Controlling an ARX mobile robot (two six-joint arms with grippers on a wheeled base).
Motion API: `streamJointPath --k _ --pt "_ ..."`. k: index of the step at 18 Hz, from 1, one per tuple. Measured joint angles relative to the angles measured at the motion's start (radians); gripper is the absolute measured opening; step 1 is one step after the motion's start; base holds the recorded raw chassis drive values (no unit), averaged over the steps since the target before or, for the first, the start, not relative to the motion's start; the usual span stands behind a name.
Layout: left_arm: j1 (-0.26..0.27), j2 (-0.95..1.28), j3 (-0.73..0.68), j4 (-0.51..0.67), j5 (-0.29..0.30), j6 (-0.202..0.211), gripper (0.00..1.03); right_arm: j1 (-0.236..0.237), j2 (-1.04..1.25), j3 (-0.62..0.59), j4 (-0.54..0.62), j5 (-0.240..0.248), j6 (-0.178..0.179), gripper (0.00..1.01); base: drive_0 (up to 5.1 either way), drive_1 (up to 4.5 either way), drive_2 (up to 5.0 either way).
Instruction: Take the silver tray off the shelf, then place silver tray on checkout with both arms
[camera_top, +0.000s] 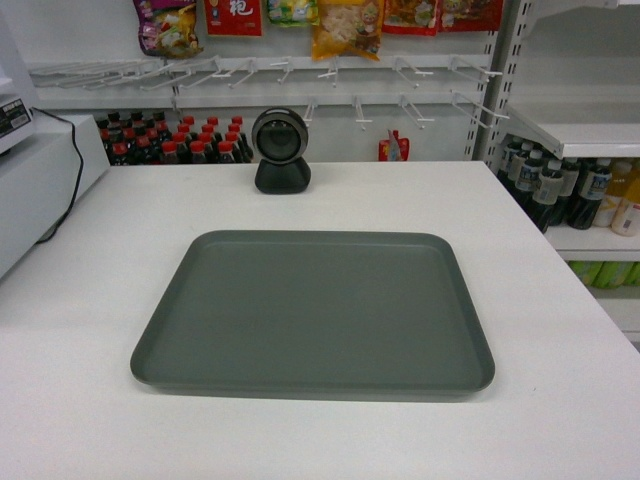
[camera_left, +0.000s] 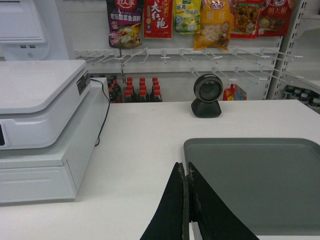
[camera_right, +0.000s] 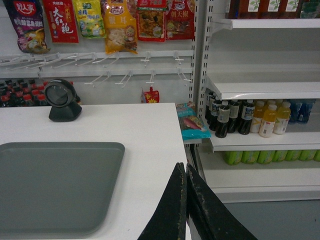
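The large flat grey-green tray with rounded corners and a low rim (camera_top: 312, 312) lay flat on the broad white worktop (camera_top: 560, 330), toward its near edge, with the small black round scanner on its stand (camera_top: 281, 151) well apart at the far side. The left hand (camera_left: 187, 176) hung just off the tray's near left corner, its thin black fingers (camera_left: 176, 200) pressed together and gripping nothing. The right hand (camera_right: 186, 170) sat clenched and empty too, over the worktop's right edge, apart from the tray, beside white store shelves of bottled drinks (camera_right: 245, 117).
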Motion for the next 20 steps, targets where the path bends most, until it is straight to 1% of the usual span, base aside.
streamJointPath --k 2,6,14,15,16,19,20 --pt "0.000 -0.058 0.000 -0.055 0.000 0.000 0.01 0.000 -0.056 0.000 -0.057 0.000 0.000 0.03 0.0 0.00 0.0" --pt "0.000 -0.088 0.000 -0.086 0.000 0.000 0.01 0.000 -0.087 0.000 -0.084 0.000 0.000 0.03 0.0 0.00 0.0" --pt "0.000 -0.229 0.000 -0.236 0.000 0.000 0.01 0.000 -0.225 0.000 -0.231 0.000 0.000 0.03 0.0 0.00 0.0" --pt "0.000 -0.336 0.000 -0.389 0.003 0.000 0.01 0.000 -0.333 0.000 -0.385 -0.002 -0.001 0.03 0.0 0.00 0.0" --pt "0.000 -0.380 0.001 -0.378 0.003 0.000 0.01 0.000 -0.387 0.000 -0.380 -0.003 -0.001 0.03 0.0 0.00 0.0" --pt "0.000 -0.379 0.000 -0.391 0.002 0.000 0.01 0.000 -0.385 0.000 -0.391 -0.003 0.000 0.03 0.0 0.00 0.0" --pt "0.000 -0.379 0.000 -0.393 0.002 0.000 0.03 0.000 -0.385 0.000 -0.395 -0.003 -0.001 0.05 0.0 0.00 0.0"
